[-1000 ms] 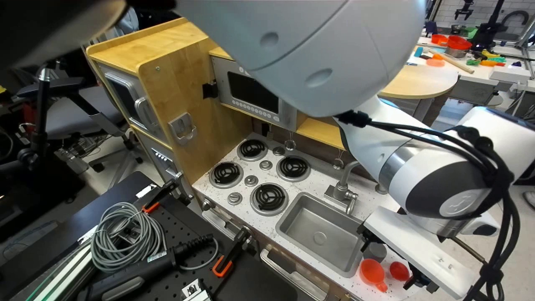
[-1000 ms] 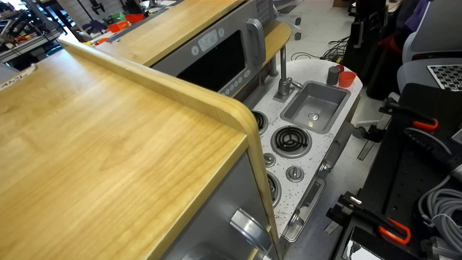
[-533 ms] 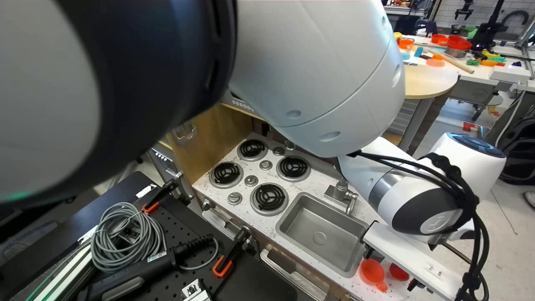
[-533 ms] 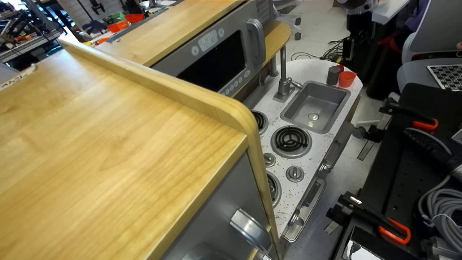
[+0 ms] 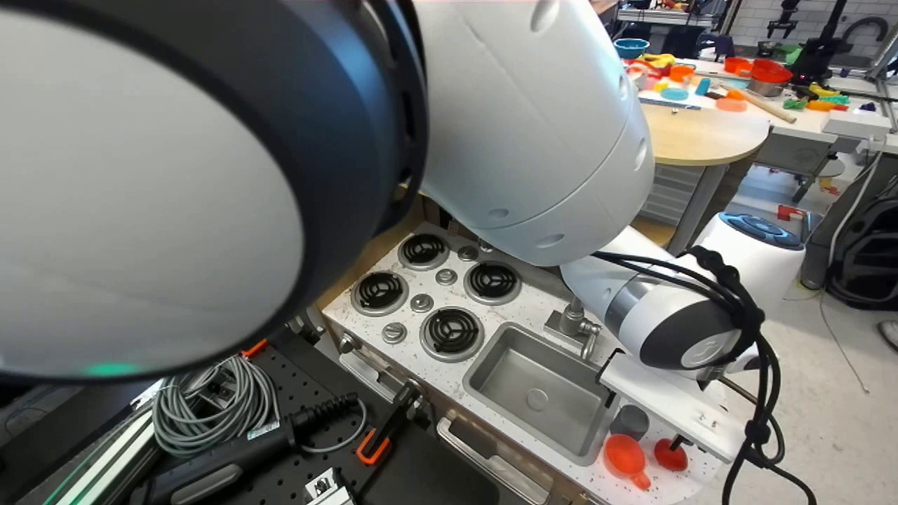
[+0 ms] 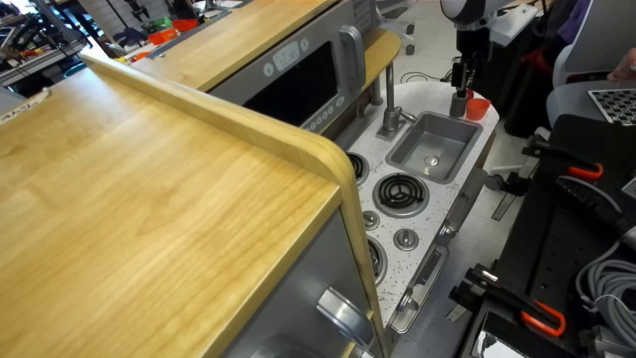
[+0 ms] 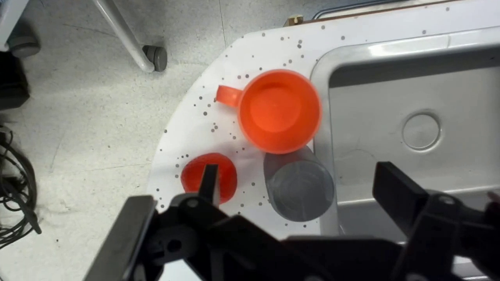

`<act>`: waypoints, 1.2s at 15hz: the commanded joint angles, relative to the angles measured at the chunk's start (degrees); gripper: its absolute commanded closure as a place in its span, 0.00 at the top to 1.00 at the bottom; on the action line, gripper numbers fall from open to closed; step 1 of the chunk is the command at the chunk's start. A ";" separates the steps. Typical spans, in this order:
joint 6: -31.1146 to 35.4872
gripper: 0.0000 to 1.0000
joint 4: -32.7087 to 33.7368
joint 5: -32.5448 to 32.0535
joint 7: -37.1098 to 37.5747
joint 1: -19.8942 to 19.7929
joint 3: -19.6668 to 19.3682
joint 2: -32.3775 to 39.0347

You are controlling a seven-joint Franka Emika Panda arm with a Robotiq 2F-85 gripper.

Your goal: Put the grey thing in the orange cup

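Note:
The grey thing (image 7: 302,191) stands upright on the white counter beside the sink's edge; it also shows in both exterior views (image 5: 630,422) (image 6: 457,106). The orange cup (image 7: 279,111) stands close beside it, with its handle pointing away from the sink; it shows in both exterior views (image 5: 624,454) (image 6: 478,110). My gripper (image 7: 298,175) is open and empty above the grey thing. In the wrist view one finger overlaps a red cup and the other is over the sink. In an exterior view the gripper (image 6: 462,77) is just above the grey thing; whether it touches cannot be told.
The red cup (image 7: 192,177) is on the counter near its rounded edge. The grey sink (image 7: 326,117) lies beside the grey thing, with the tap (image 6: 391,119) behind it. Stove burners (image 5: 452,331) are beyond the sink. A person's hand (image 6: 625,67) is at an exterior view's right edge.
My arm has come into an exterior view and moved left and down over the grey thing. The grey thing and the cups have not moved.

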 commanded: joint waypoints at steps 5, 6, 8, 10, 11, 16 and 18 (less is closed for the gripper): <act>-1.34 1.00 7.20 -2.93 -0.01 0.12 0.48 6.27; -1.58 1.00 7.79 -3.14 0.01 0.19 0.53 6.83; -2.27 1.00 8.97 -3.20 0.15 0.35 0.71 7.56; -2.39 1.00 9.96 -3.25 0.24 0.56 0.76 8.16; -2.72 1.00 10.48 -3.19 0.29 0.61 0.87 8.44; -3.86 0.49 12.26 -3.20 0.22 0.71 1.08 9.33; -4.52 0.34 12.93 -3.25 0.24 0.76 0.99 9.50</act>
